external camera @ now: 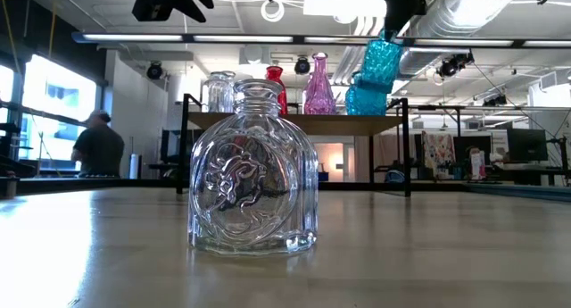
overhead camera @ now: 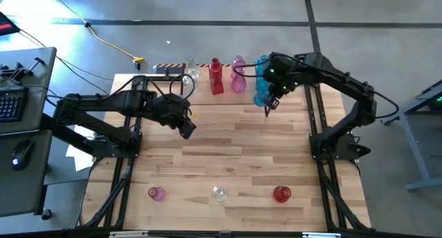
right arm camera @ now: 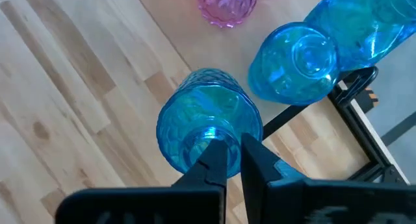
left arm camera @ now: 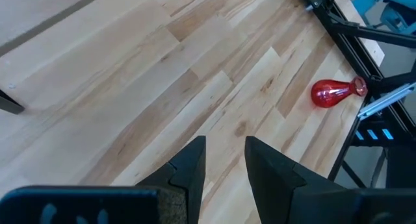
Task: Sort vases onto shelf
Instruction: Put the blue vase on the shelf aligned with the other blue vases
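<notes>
Left gripper (overhead camera: 186,130) at 9 o'clock of tabletop (overhead camera: 235,155), above bare wood, fingers (left arm camera: 190,165) narrowly parted, holding nothing. Near edge, left to right: pink vase (overhead camera: 157,193), clear vase (overhead camera: 219,193), red vase (overhead camera: 281,193) (red one upright). Shelf (overhead camera: 173,83) at 12 o'clock carries clear, red, pink, blue vases. Right gripper (overhead camera: 271,102) at 1 o'clock, clamped on rim of blue vase (right arm camera: 208,123), lifted at shelf's right end.

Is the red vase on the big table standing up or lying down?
Standing up. The red vase rests on its base on the table, with its neck pointing up.
</notes>
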Action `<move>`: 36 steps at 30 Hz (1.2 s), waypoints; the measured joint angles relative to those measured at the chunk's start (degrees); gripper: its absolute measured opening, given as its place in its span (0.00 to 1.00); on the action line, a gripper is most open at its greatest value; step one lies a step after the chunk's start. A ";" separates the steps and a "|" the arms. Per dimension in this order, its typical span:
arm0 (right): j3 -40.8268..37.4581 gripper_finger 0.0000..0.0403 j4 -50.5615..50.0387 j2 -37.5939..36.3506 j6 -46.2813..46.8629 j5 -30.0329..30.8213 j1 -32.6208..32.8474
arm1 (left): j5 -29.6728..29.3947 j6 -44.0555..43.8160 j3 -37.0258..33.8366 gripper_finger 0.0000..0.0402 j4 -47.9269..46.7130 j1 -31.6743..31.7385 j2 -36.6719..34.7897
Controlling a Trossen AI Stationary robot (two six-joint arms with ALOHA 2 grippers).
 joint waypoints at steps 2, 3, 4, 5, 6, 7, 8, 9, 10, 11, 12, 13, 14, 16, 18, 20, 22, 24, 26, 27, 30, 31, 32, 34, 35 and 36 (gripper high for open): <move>-0.02 0.00 -0.14 0.70 -1.10 -0.55 -1.00 | -0.10 -0.05 0.00 0.25 0.00 -0.41 0.00; -0.02 0.00 -0.26 1.07 -1.57 -0.89 -1.49 | -0.11 -0.05 0.00 0.25 0.00 -0.58 0.00; -0.02 0.00 -0.40 1.47 -2.04 -1.14 -1.86 | -0.11 -0.05 0.00 0.25 0.00 -0.71 0.00; -0.04 0.00 -0.42 1.82 -2.62 -1.16 -2.23 | -0.13 -0.05 0.00 0.25 -0.02 -0.83 0.00; -0.04 0.00 -0.37 2.11 -2.93 -1.14 -2.66 | -0.14 -0.05 0.00 0.25 0.00 -0.87 0.00; -0.04 0.00 -0.35 2.38 -3.04 -1.15 -2.99 | -0.15 -0.09 0.00 0.25 -0.02 -0.85 0.00; -0.04 0.00 -0.35 2.65 -3.06 -1.16 -3.24 | -0.17 -0.11 0.00 0.25 -0.01 -0.85 0.00; -0.07 0.00 -0.37 2.86 -3.12 -1.17 -3.49 | -0.20 -0.11 0.00 0.25 -0.01 -0.85 0.00; -0.06 0.00 -0.38 3.09 -3.56 -1.18 -3.65 | -0.23 -0.09 0.00 0.25 -0.02 -0.85 0.00; -0.07 0.00 -0.42 3.31 -4.05 -1.30 -3.79 | -0.25 -0.07 0.00 0.25 -0.01 -0.85 0.00; -0.07 0.00 -0.42 3.55 -4.30 -1.52 -3.89 | -0.25 -0.08 0.00 0.25 -0.01 -0.84 0.00; -0.07 0.00 -0.47 3.78 -4.55 -1.93 -3.91 | -0.26 -0.09 0.00 0.25 -0.02 -0.83 0.00; -0.07 0.00 -0.57 3.98 -4.61 -2.24 -3.94 | -0.26 -0.07 0.00 0.25 -0.02 -0.83 0.00; -0.07 0.00 -0.61 4.35 -5.25 -2.34 -4.02 | -0.24 -0.07 0.00 0.25 -0.02 -0.83 0.00; -0.07 0.00 -0.61 4.73 -5.62 -2.35 -4.23 | -0.25 -0.05 0.00 0.25 -0.02 -0.83 0.00; -0.07 0.00 -0.60 5.17 -5.65 -2.37 -4.63 | -0.26 -0.05 0.00 0.25 -0.01 -0.83 0.00; -0.11 0.00 -0.64 5.40 -6.19 -2.17 -5.13 | -0.25 -0.05 0.00 0.25 -0.02 -0.83 0.00; -0.13 0.00 -0.66 5.40 -6.58 -2.05 -5.57 | -0.26 -0.05 0.00 0.25 -0.02 -0.83 0.00; -0.13 0.00 -0.63 5.40 -6.67 -1.64 -5.97 | -0.25 -0.03 0.00 0.25 -0.02 -0.83 0.00; -0.13 0.00 -0.72 5.40 -6.69 -1.20 -6.16 | -0.24 -0.04 0.00 0.25 -0.01 -0.83 0.00; -0.13 0.00 -0.91 5.40 -7.52 -1.25 -6.89 | -0.24 -0.02 0.00 0.25 0.00 -0.83 0.00; -0.13 0.00 -0.81 5.40 -7.55 -1.38 -6.93 | -0.24 -0.02 0.00 0.25 -0.01 -0.83 0.00; -0.13 0.00 -0.78 5.40 -7.61 -1.35 -6.95 | -0.24 -0.02 0.00 0.25 0.00 -0.83 0.00; -0.13 0.00 -0.82 5.40 -7.98 -1.36 -6.88 | -0.24 -0.02 0.00 0.25 -0.02 -0.81 0.00; -0.13 0.00 -0.86 5.40 -7.98 -1.40 -6.88 | -0.24 0.00 0.00 0.25 0.00 -0.82 0.00; -0.13 0.00 -0.87 5.40 -7.98 -1.42 -6.88 | -0.24 0.00 0.00 0.25 0.00 -0.81 0.00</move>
